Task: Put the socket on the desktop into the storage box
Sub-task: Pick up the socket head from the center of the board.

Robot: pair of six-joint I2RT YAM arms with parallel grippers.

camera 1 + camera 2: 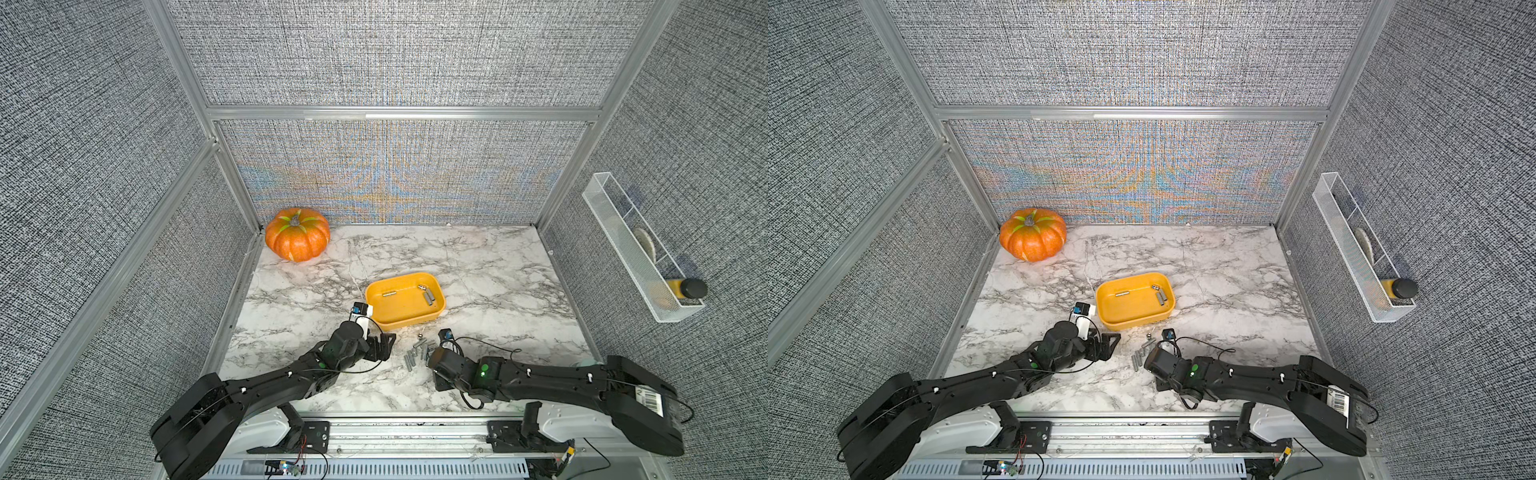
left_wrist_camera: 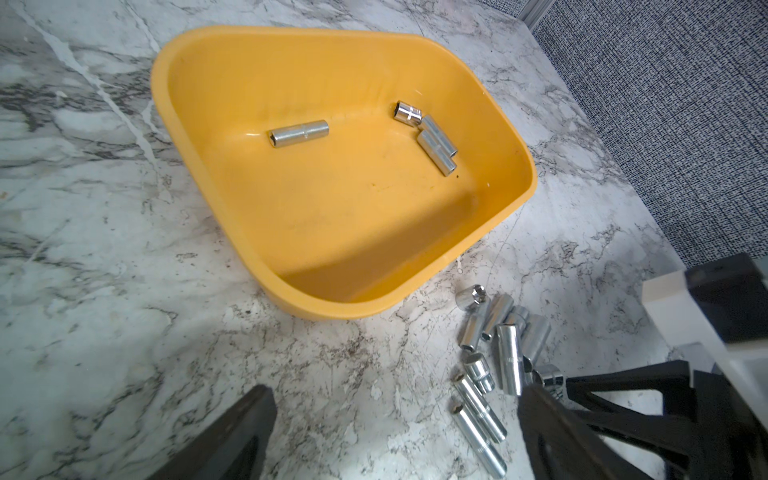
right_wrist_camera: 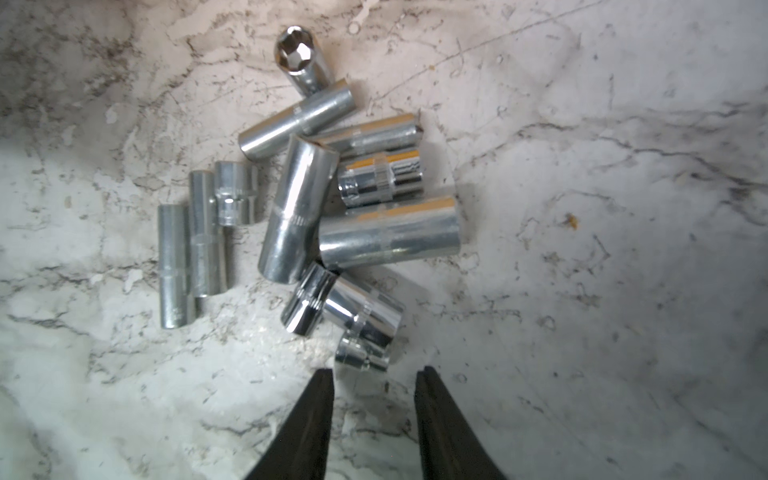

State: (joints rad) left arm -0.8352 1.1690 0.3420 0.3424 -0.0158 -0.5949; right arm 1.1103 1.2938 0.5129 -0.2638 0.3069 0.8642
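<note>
L gripper [image 1: 380, 344] parked just near of box [image 1: 409, 321] near-left corner, jaws wide, empty. Box sits mid desktop [image 1: 490, 266] w/ 4 sockets [image 2: 298, 133] inside, so task looks part done. The rest are a pile [image 1: 417, 354] on the desktop just near of box, between the arms. R gripper [image 3: 374, 374] is over the pile's near-right edge, pointing down, narrow gap, nothing held. Nearest socket [image 3: 365, 320] lies just past the tips, not between them.

Step is prob pick approach w/ R arm. Next move needs tips nudged fwd to straddle that one socket across its dia, then close, lift, carry far over box rim, drop.

Risks: pile is tight, sockets touching/overlapping, so a neighbour may get clipped or roll. Round chrome = slippy. L gripper sits close on pile's left and could crowd the path.

Pumpkin [image 1: 297, 240] in far-left corner, mesh basket [image 1: 640, 249] on R wall: both well clear.
</note>
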